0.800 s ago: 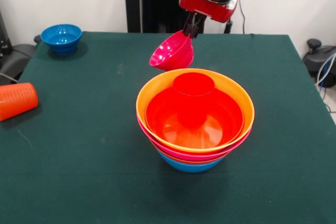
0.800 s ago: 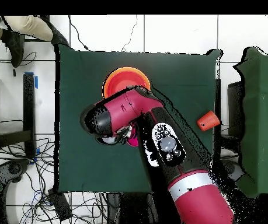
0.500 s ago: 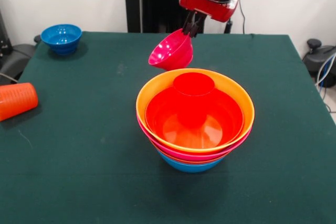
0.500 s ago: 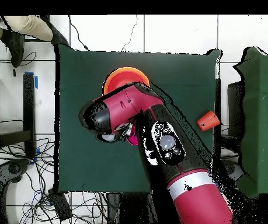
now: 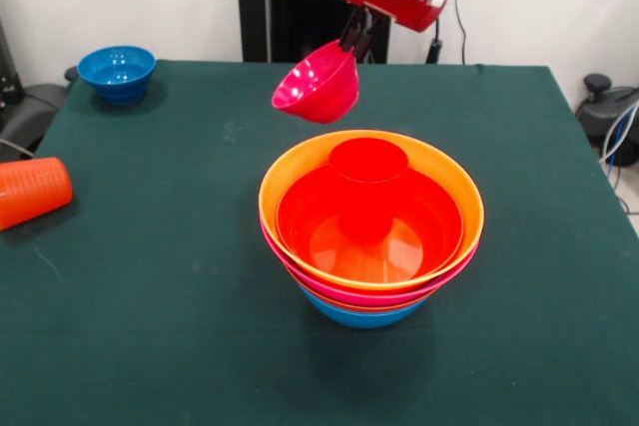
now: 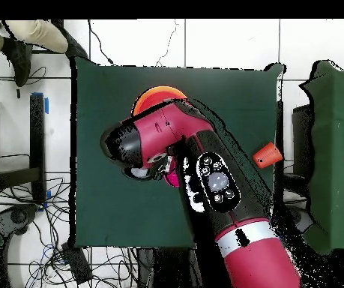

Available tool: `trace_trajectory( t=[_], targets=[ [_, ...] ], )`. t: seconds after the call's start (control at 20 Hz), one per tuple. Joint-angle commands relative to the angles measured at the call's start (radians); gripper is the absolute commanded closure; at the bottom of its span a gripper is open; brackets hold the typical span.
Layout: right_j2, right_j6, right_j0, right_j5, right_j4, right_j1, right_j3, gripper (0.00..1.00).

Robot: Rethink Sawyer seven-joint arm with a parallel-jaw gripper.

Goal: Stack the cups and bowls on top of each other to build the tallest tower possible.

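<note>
The gripper [image 5: 356, 35] pinches the rim of the small magenta bowl [image 5: 318, 83], holding it tilted in the air just behind the tower [image 5: 370, 229].

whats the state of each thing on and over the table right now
gripper: shut on magenta bowl, in the air
magenta bowl: held by rim, tilted
tower: nested, upright
red cup: upright in tower
orange cup: on its side
blue bowl: upright, empty
</note>
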Motion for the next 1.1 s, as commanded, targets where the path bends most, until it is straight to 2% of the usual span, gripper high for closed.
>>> trace_trajectory(
  t=[0.05,0.35,0.65,0.85,1.1],
  targets=[
    [0.024,-0.264,-0.006,0.139,0.041,-0.051,-0.038,1.00],
    [0.037,-0.299,-0.021,0.180,0.044,-0.034,-0.083,1.00],
    [0.031,-0.270,-0.020,0.142,0.035,-0.019,-0.096,1.00],
    [0.022,-0.245,-0.019,0.110,0.020,0.030,-0.151,1.00],
    [0.004,-0.225,-0.001,0.139,-0.007,0.090,-0.248,1.00]
  ],
)
